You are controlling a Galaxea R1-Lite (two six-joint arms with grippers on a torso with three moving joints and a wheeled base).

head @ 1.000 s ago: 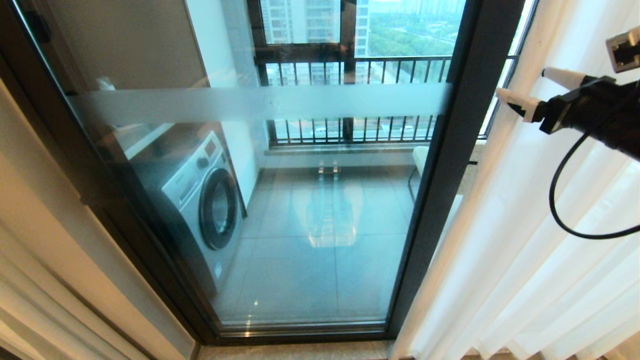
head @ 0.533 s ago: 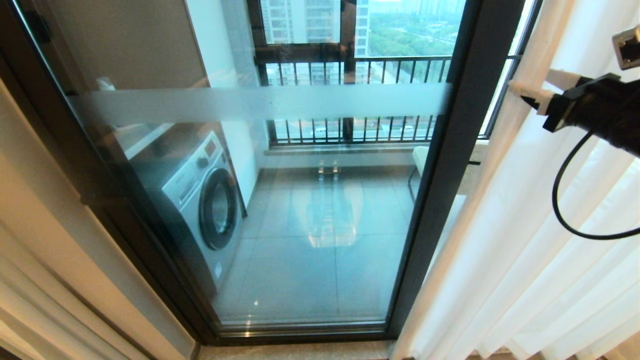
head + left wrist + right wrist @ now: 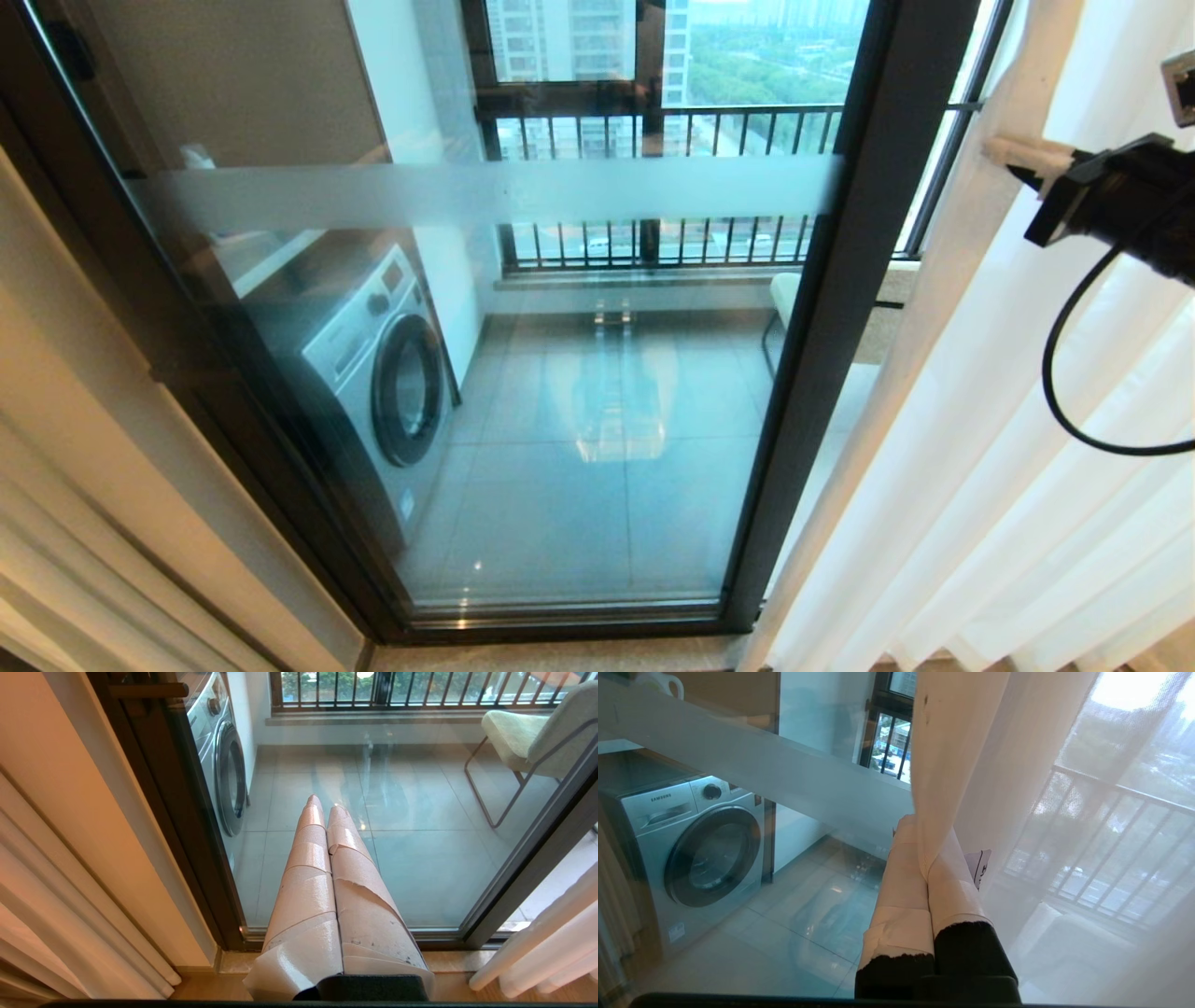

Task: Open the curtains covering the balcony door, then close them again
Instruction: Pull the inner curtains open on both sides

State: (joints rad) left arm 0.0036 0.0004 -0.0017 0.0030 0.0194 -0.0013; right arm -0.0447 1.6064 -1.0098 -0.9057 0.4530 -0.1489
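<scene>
Curtains' edge pinched between right gripper fingers.

Black right gripper with pale tape-wrapped fingers and looping black cable.

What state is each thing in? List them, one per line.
Sheer white pleated curtain panel: drawn aside to the right, its edge pinched in the right hand.
Dark-framed sliding glass balcony door: shut, uncovered.
Right hand: shut on the curtain's edge.
Left hand: shut, empty.
White front-loading washing machine: door closed.
</scene>
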